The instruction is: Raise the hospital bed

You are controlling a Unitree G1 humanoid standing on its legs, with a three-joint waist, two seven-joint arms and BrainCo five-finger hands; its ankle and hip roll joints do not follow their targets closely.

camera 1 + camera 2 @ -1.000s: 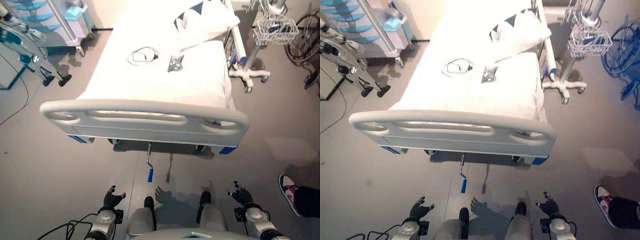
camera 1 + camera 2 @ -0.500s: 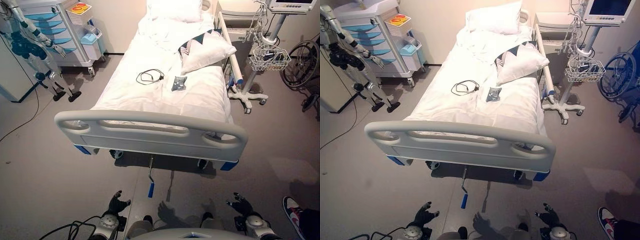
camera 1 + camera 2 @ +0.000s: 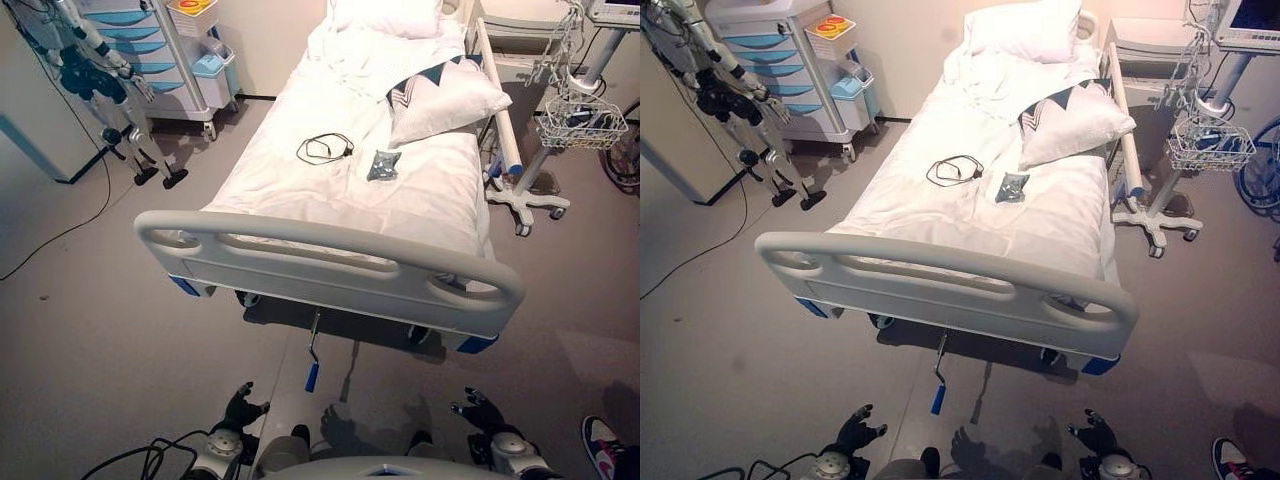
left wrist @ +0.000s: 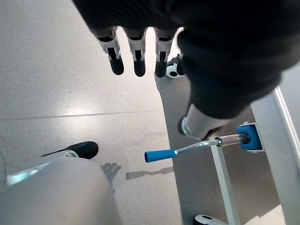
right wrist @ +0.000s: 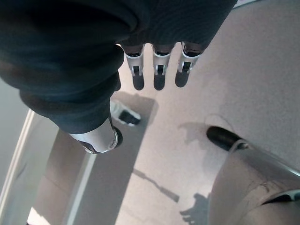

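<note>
A white hospital bed (image 3: pixel 350 170) stands ahead, its grey footboard (image 3: pixel 330 265) facing me. Below the footboard a metal crank with a blue grip (image 3: pixel 312 377) sticks out over the floor; the same crank handle (image 4: pixel 161 154) shows in the left wrist view. My left hand (image 3: pixel 240 408) hangs low at the bottom left, short of the crank and left of it, fingers (image 4: pixel 136 54) straight and holding nothing. At the bottom right my right hand (image 3: pixel 478 412) hangs open too, its fingers (image 5: pixel 158 70) straight over bare floor.
A black cable (image 3: pixel 324 149), a small packet (image 3: pixel 383 165) and pillows (image 3: pixel 445 90) lie on the bed. A drawer cart (image 3: pixel 160 50) and a humanoid robot (image 3: pixel 110 95) are at the left. An IV stand with a wire basket (image 3: pixel 580 122) is at the right. A person's shoe (image 3: pixel 603 450) is at the bottom right.
The whole picture has shifted: the camera tilted up and swung, so the bed sits further right and more of the room shows. Both hands stay low and open.
</note>
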